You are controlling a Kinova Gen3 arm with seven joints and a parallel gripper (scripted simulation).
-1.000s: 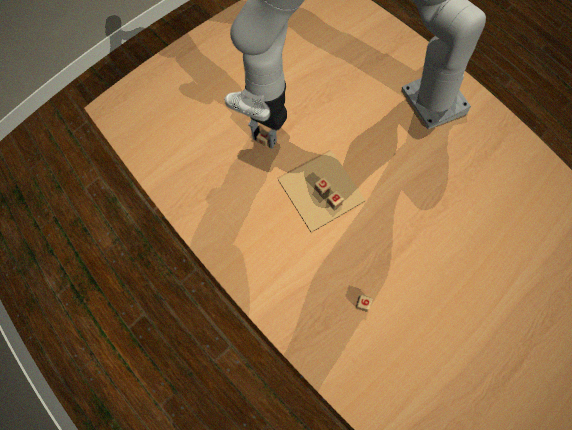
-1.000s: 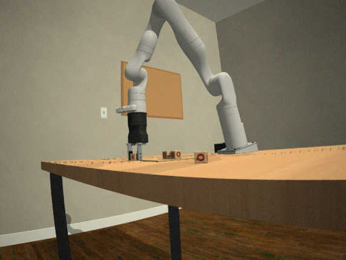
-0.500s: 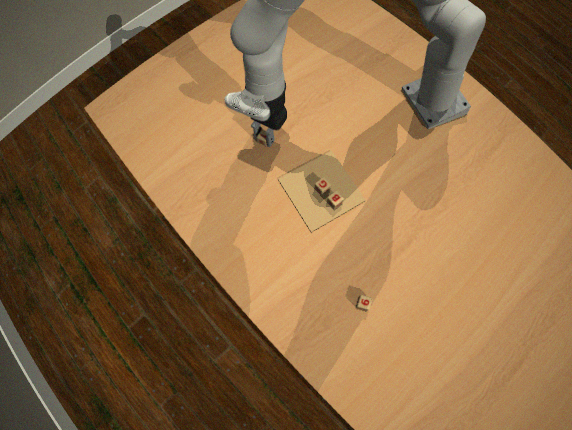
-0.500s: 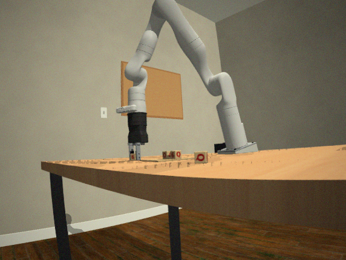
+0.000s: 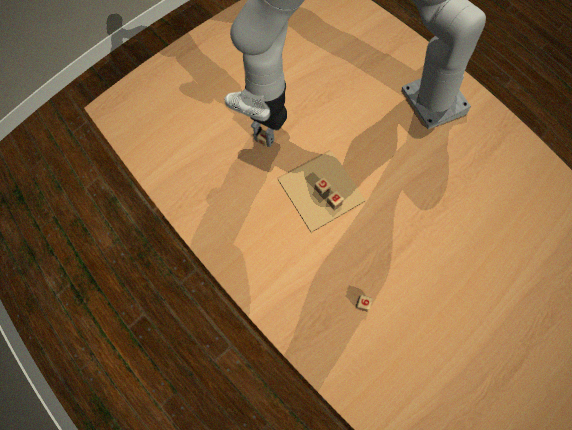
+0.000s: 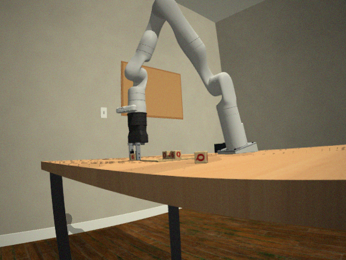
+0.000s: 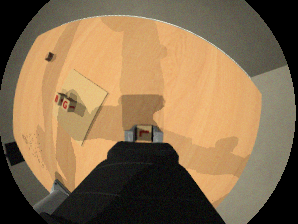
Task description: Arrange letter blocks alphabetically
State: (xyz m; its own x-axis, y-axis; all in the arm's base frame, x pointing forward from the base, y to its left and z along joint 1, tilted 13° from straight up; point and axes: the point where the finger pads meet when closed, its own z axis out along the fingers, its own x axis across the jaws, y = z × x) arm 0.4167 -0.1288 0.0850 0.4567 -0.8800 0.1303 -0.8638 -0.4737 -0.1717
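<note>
1. The grey-and-black two-finger gripper (image 5: 263, 139) (image 6: 135, 157) (image 7: 144, 130) points down at the wooden table (image 5: 475, 300) (image 6: 272, 163) (image 7: 200, 75), its fingers clamped on a small beige cube with red markings (image 5: 262, 137) (image 6: 132, 156) (image 7: 144, 133). This cube is off the mat; its top carries an angular red mark in the wrist view.
2. Around the gripper, no other block stands close to the fingers; the nearest pair is on the mat, and the table surface between the held cube and the mat carries only shadows.
3. A beige cube with a red 6- or 9-like mark on top (image 5: 364, 302) (image 6: 201, 157) (image 7: 49, 56) sits on the table, well apart from the mat, on the side away from the gripper.
4. The arm's grey square base plate (image 5: 462, 106) (image 6: 252, 147) is bolted near another edge of the table, clear of the blocks. An orange-brown board (image 6: 163, 94) hangs on the wall behind.
5. The thin, pale tan square mat (image 5: 310, 212) (image 7: 95, 97) lies flat and bears two blocks.
6. On it are a beige cube showing a red G (image 5: 322, 186) (image 7: 68, 104) and a beige cube showing a red B (image 5: 335, 200) (image 7: 58, 98), close beside each other. Seen from the base, B is left of G. The G cube is the one nearer the gripper.

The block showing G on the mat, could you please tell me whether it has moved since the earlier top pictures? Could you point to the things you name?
No, the G block (image 5: 322, 186) (image 7: 68, 104) sits at the same spot on the mat (image 5: 311, 217) (image 7: 92, 100).
</note>
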